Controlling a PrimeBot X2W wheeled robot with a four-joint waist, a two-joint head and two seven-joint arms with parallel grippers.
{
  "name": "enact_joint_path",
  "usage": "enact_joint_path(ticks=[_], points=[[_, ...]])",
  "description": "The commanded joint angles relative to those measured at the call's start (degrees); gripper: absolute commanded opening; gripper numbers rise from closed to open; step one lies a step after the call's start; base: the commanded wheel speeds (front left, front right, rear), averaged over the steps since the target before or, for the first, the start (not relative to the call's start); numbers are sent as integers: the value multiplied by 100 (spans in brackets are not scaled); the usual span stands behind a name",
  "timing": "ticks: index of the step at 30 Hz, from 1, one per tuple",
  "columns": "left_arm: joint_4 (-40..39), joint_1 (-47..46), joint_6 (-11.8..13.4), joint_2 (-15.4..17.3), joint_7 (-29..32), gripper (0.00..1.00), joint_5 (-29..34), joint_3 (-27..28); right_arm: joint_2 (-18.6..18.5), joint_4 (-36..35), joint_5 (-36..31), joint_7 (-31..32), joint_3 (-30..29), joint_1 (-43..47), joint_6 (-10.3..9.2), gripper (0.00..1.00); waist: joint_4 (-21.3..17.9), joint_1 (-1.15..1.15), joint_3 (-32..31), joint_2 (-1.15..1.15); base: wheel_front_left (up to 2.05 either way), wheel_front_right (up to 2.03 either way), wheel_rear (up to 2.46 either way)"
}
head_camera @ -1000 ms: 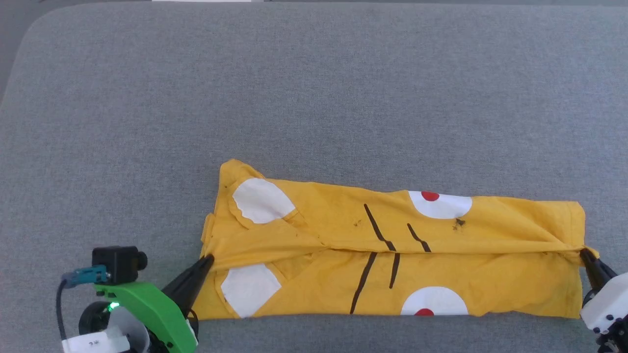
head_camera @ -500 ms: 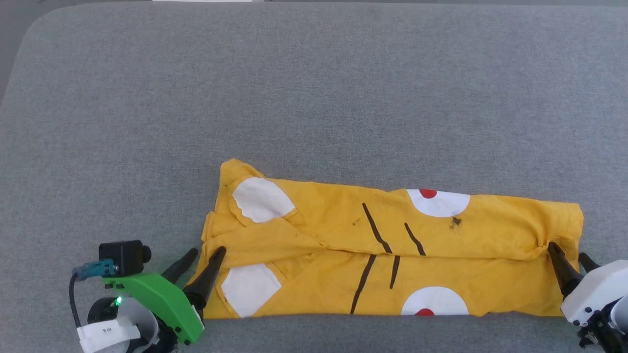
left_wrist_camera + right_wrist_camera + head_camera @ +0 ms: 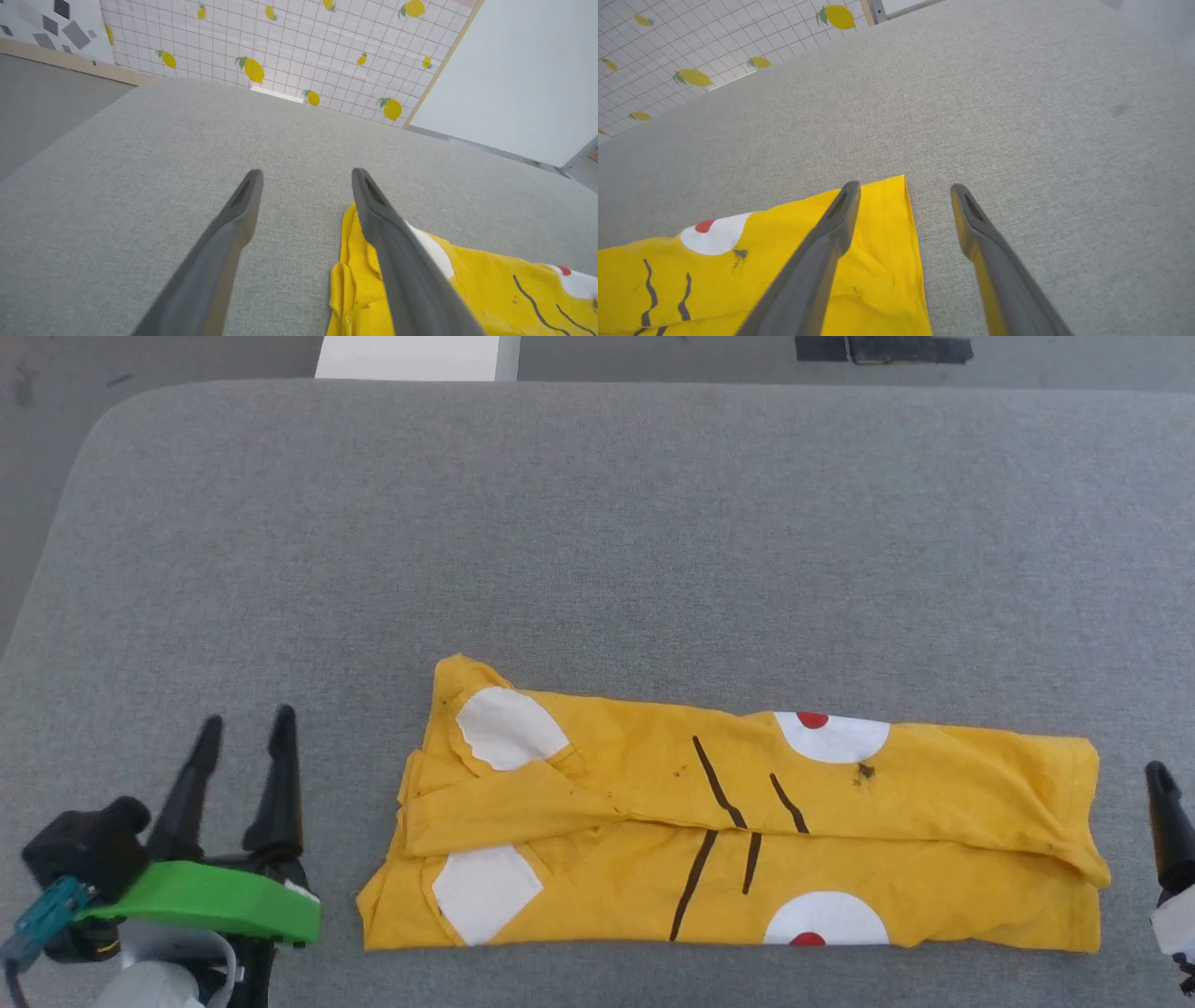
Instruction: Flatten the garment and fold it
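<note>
The garment (image 3: 747,821), a mustard-yellow T-shirt with white patches, red dots and black whisker lines, lies folded into a long band on the grey table (image 3: 597,523), near its front edge. My left gripper (image 3: 246,721) stands open to the left of the band, clear of the cloth. In the left wrist view the left gripper (image 3: 306,173) is open over bare table, with the garment (image 3: 490,284) under its right finger. One dark finger (image 3: 1167,821) of my right gripper shows at the right edge. The right gripper (image 3: 904,187) is open over the garment's (image 3: 738,261) end hem, holding nothing.
The table's rounded far-left corner and far edge show at the top. Beyond that edge stand a white object (image 3: 411,357) and dark patches (image 3: 882,349) on the floor. A lemon-patterned wall (image 3: 252,70) lies past the table.
Both grippers opened, let go of the garment's two ends and drew back from it. The folded garment settled flat. The head camera shifted, so the table's far edge shows.
</note>
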Motion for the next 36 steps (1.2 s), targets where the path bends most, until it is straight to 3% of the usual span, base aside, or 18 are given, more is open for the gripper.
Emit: enact_joint_path(ticks=[1,6,10,14,21,29,30,31,32,33,34,36], points=[[-144,116,139,-176,-87,100,248,178,46,-70,-140,-143,-21,87,-9,100,17,0,-60,0,0,0,0],[-797,457,330,-1033,-122,100,1553,997,105,87,-322,-255,27,182,-9,100,27,0,-117,0,0,0,0],[-911,768,134,-1535,-123,100,2495,1204,118,405,-369,-60,67,212,-9,100,96,0,-125,0,0,0,0],[-782,873,-167,-1845,-124,100,2900,1269,119,700,-509,114,17,165,-9,100,204,0,-99,0,0,0,0],[-603,850,-642,-2120,-124,100,3103,1545,39,1139,-608,213,-24,7,-9,100,352,0,10,0,0,0,0],[-295,858,-1016,-2141,-124,100,3439,1549,-27,1663,-520,554,256,12,-9,100,452,0,21,0,0,0,0],[-250,859,-1056,-2133,-124,100,3479,1531,-37,1711,-495,640,295,22,-9,79,458,0,12,0,0,0,0],[-222,857,-1078,-2138,-124,100,3494,1526,-40,1745,-489,684,287,21,-9,47,458,0,4,0,0,0,0],[-192,856,-1104,-2150,-124,100,3504,1526,-43,1777,-495,722,275,11,-9,33,456,0,-9,0,0,0,0],[-150,863,-1141,-2150,-124,100,3516,1516,-53,1792,-504,736,285,0,-9,6,450,0,-26,0,0,0,0],[-117,868,-1163,-2153,-124,100,3521,1512,-56,1794,-512,722,265,-19,-9,0,442,0,-47,0,0,0,0],[-72,881,-1191,-2175,-125,100,3529,1525,-83,1809,-563,672,185,-76,-9,0,414,0,-89,0,0,0,0]])
